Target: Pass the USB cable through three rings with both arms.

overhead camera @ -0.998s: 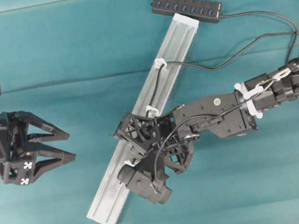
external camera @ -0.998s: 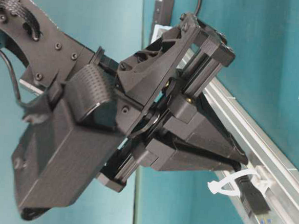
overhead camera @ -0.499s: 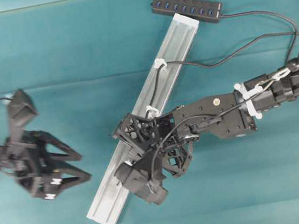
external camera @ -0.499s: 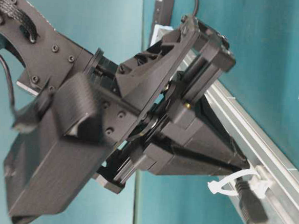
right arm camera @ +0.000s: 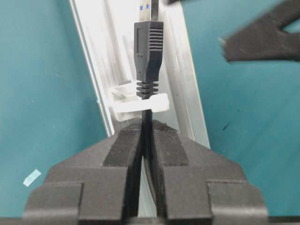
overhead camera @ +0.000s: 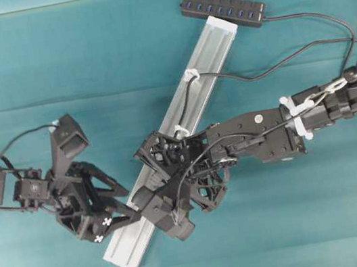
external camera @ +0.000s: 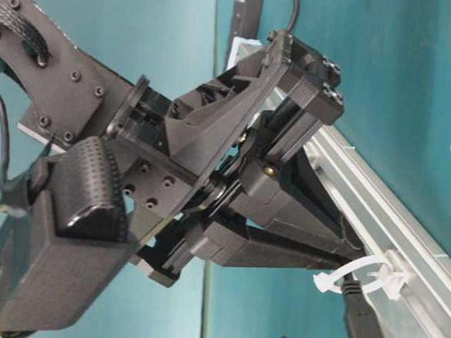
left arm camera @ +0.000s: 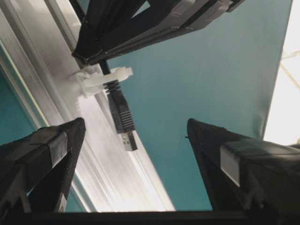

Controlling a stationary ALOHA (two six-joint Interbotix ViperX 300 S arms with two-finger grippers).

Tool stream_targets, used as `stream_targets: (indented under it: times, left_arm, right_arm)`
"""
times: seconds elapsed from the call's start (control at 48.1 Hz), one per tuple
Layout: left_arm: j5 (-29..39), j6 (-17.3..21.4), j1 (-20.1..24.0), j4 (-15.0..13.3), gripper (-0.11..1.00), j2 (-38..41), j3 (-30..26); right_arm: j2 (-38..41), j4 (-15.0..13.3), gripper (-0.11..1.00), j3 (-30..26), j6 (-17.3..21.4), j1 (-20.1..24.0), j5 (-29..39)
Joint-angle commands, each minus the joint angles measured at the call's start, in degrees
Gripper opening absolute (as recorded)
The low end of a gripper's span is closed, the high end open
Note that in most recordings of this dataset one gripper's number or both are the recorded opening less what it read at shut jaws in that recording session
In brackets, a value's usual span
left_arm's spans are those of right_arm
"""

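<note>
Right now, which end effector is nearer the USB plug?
Right. The right end effector grips the cord just behind the USB plug; the left end effector, open, brackets the plug without touching it.

A teal-covered table [overhead camera: 51, 66] carries everything here. A long silver aluminium rail [overhead camera: 210, 56] lies flat on it, running diagonally from the lower left of the overhead view up toward the top centre. Just past the rail's upper end, a black multi-port hub [overhead camera: 223, 9] with blue sockets rests on the cloth, nearly touching the rail. From the hub's right end a thin black lead [overhead camera: 323, 15] curves across the table surface toward the right edge. In the right wrist view a small pale scrap [right arm camera: 32, 177] lies on the cloth, well left of the rail.
</note>
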Motion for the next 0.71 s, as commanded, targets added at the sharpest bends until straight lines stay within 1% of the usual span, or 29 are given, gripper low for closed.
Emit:
stream_targets:
  times: [0.0, 0.312, 0.478, 0.686]
  left_arm:
    - [-0.62, 0.09, -0.18, 0.18, 0.94, 0.35, -0.88]
    - [-0.79, 0.18, -0.18, 0.18, 0.94, 4.39, -2.46]
    - [-2.64, 0.18, -0.09, 0.18, 0.94, 6.77, -3.87]
    - [-4.04, 0.18, -0.18, 0.18, 0.89, 8.61, -4.39]
  right_arm:
    - [-0.79, 0.18, 0.08, -0.53, 0.7, 0.0, -0.35]
    - [-0.97, 0.35, 0.08, -0.53, 0.7, 0.0, -0.26]
    - [-0.97, 1.05, 0.08, -0.53, 0.7, 0.0, -0.18]
    - [-0.97, 1.76, 0.08, -0.53, 0.7, 0.0, -0.26]
